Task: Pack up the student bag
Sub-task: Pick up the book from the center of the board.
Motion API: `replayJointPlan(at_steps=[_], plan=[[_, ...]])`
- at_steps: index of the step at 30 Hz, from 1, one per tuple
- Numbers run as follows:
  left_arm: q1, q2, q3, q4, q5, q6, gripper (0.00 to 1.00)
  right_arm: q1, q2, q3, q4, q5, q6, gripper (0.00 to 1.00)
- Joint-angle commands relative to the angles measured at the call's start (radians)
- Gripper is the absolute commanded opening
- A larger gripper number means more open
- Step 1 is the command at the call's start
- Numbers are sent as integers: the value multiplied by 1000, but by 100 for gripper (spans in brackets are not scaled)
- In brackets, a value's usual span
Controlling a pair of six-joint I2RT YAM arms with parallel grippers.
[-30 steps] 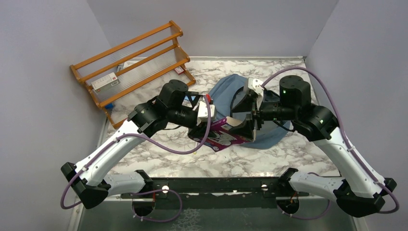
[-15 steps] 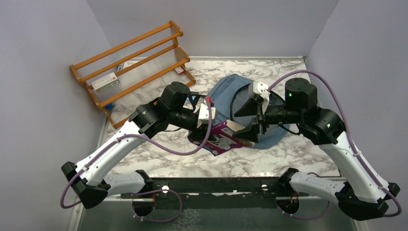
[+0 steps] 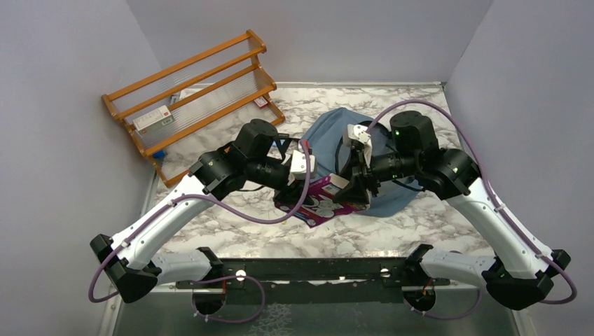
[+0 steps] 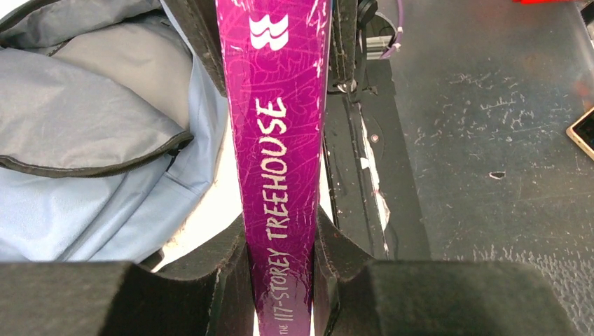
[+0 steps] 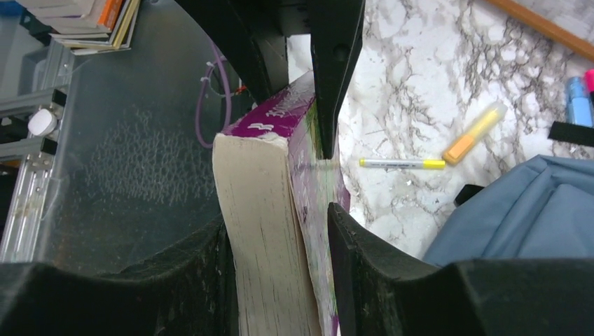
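right now, clamps the purple book (image 3: 319, 203) at one end, left gripper (image 3: 307, 189) tight across its spine end and right gripper (image 3: 352, 190) still closing around its page end, with the student bag (image 3: 326, 129) lying just behind that book.

Book (image 5: 270, 210), purple cover, cream page edge toward the camera, stands between the right fingers (image 5: 378, 280), still closing on its faces. Left fingers (image 5: 336, 63) clamp its far end. On the marble worktop (image 5: 413, 63): yellow pen (image 5: 403, 163), orange highlighter (image 5: 474, 131), blue bag (image 5: 518, 210) corner at lower right.
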Motion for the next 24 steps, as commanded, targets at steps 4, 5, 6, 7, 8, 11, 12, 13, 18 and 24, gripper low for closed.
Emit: replayJointPlan(at_steps=[4, 5, 6, 7, 8, 11, 12, 13, 18, 24], plan=[[-9, -3, 32, 42, 47, 17, 0, 0, 8, -43, -81, 11, -22, 48], [-9, -1, 34, 39, 48, 19, 0, 1, 7, -48, -83, 13, -22, 48], [-10, -1, 35, 40, 49, 20, 0, 0, 9, -53, -85, 16, -21, 47], [-10, 2, 36, 40, 50, 21, 0, 0, 10, -58, -85, 18, -22, 45], [-9, 4, 36, 40, 50, 22, 0, 1, 11, -60, -86, 18, -22, 43], [-9, 8, 32, 39, 50, 25, 0, 1, 8, -64, -80, 16, -22, 35], [-9, 9, 30, 39, 50, 24, 0, 0, 6, -64, -76, 14, -22, 33], [-10, 11, 29, 39, 50, 25, 0, 0, 3, -65, -70, 14, -21, 32], [-10, 17, 21, 37, 43, 23, 0, 1, -21, -62, -50, 17, -14, 17], [-9, 20, 14, 37, 27, 21, 0, 0, -59, -44, -42, 30, -2, 1]])
